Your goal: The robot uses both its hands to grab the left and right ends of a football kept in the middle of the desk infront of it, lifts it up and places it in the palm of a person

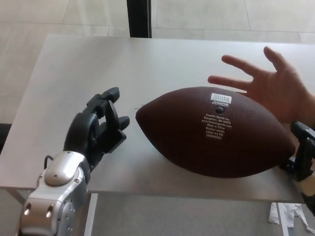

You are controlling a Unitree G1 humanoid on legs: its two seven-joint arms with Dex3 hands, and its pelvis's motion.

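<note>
- One football (214, 130), dark brown and pebbled, lies on the desk (74, 73), toward its near right part.
- Its long axis runs slantwise: the left tip points toward the robot's left and a little away, the right tip toward the near right edge of the desk.
- On its upper face are a small white barcode label, the word JUNIOR, a dark valve spot and several lines of fine white print too small to read.
- The left hand (96, 130) is just beside the ball's left tip, not touching it; its thumb and two thick fingers are spread apart and hold nothing. A silver wrist housing sits behind it at the near edge.
- The right hand (302, 155) shows only as a black part at the picture's right edge, close to the ball's right tip. How far its fingers are spread cannot be told, nor whether it touches the ball.
- One person's hand (273, 86), palm open and fingers fanned, is beyond the ball's right half, above the desk.
- The desk top is pale grey-white and matte, with a few tiny dark specks near the ball's left tip; white legs show under the near edge.
- Beyond the desk lie pale floor tiles and one dark upright post (139, 17).
- Something white and crumpled (288, 216) lies on the floor at lower right.
</note>
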